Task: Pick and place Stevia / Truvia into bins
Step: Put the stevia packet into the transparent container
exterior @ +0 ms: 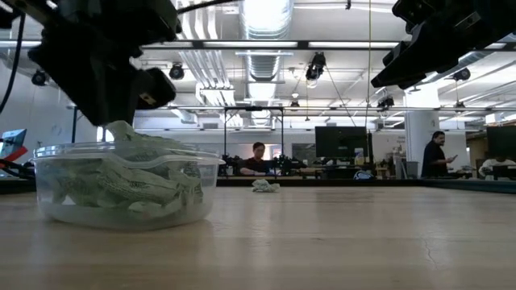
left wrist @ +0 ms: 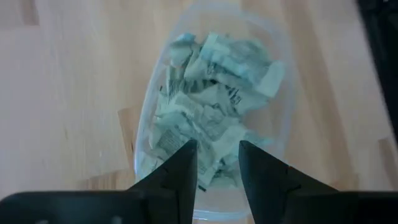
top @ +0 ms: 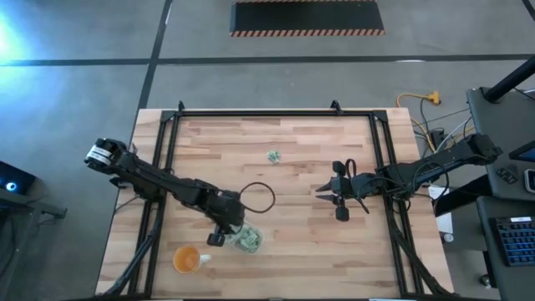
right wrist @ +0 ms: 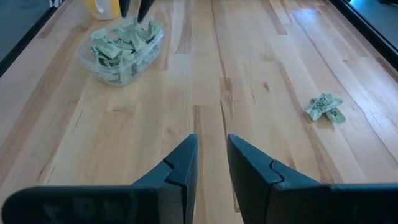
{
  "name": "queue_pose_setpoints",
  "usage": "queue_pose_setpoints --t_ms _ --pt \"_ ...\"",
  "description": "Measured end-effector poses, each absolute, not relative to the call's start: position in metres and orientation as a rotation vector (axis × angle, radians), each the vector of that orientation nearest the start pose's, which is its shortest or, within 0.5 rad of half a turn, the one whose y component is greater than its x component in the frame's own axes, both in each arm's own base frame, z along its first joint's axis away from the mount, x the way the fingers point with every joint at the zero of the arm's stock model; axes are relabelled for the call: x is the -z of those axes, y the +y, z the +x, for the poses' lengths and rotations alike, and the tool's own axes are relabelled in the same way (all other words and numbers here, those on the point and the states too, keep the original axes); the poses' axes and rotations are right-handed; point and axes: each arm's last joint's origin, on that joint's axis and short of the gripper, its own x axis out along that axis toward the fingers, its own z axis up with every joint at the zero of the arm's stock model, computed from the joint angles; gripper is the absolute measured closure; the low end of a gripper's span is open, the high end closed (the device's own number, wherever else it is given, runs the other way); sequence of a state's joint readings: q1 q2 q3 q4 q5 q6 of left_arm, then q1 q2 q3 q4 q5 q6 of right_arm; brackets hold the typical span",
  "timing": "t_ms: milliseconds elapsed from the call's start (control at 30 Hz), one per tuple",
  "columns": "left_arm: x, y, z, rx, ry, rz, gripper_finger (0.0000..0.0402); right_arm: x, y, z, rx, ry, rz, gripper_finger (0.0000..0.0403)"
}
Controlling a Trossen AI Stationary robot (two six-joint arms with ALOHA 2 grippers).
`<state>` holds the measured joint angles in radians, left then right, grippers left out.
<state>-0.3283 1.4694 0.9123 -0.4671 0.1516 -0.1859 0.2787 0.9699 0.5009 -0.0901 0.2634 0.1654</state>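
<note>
Brimming clear tub, crumpled pale-green packets — one stray packet mid-table

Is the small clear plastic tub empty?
No, the small clear plastic tub is filled with a pile of pale green and white paper packets, seen from the left wrist.

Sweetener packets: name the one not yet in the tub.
The crumpled green packet lying alone on bare wood mid-table, ahead of the right gripper; all others are heaped in the clear tub under the left gripper.

The orange cup is cut off by the right wrist picture's edge.
</note>
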Motion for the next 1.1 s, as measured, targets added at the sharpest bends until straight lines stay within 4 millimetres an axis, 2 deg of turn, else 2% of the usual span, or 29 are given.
queue_pose_setpoints --t_ms 167,333,500,667,1000,1100 --pt "-0.224 -0.096 0.266 0.375 0.914 -0.04 0.0301 -0.213 0.047 0.192 0.029 0.535 0.012 0.0326" --pt "-0.22 -0.099 0.273 0.417 0.781 0.04 0.0303 -0.214 0.047 0.192 0.029 0.534 0.013 0.0326" --pt "-0.193 -0.1 0.277 0.395 0.905 0.033 0.0313 -0.214 0.047 0.192 0.03 0.533 0.013 0.0326" --pt "-0.18 -0.099 0.279 0.377 0.979 0.031 0.032 -0.214 0.047 0.192 0.029 0.53 0.014 0.0326" --pt "-0.177 -0.096 0.279 0.346 1.005 -0.014 0.032 -0.212 0.047 0.192 0.03 0.533 0.013 0.0326" --pt "-0.182 -0.097 0.278 0.364 1.005 -0.018 0.032 -0.212 0.047 0.192 0.03 0.532 0.013 0.0326"
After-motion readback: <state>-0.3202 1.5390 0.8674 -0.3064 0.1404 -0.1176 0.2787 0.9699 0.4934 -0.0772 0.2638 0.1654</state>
